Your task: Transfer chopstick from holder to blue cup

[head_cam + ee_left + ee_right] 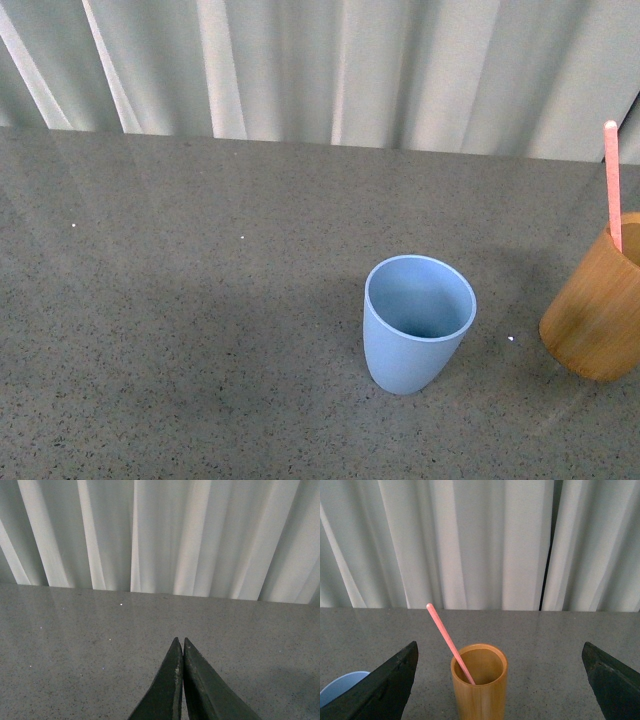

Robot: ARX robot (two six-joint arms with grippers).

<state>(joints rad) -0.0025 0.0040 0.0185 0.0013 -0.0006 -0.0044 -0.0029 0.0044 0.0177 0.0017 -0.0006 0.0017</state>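
The light blue cup (418, 322) stands upright and empty on the grey table, right of centre in the front view; its rim also shows in the right wrist view (340, 686). The orange-brown wooden holder (598, 310) stands at the right edge, with one pink chopstick (612, 185) leaning out of it. In the right wrist view the holder (479, 685) and chopstick (449, 642) stand between my right gripper's (500, 652) wide-open jaws, apart from both. My left gripper (180, 642) is shut on nothing above bare table. Neither arm shows in the front view.
The grey speckled table (200, 330) runs back to a pale pleated curtain (320, 65). A dark gap in the curtain (547, 545) shows in the right wrist view.
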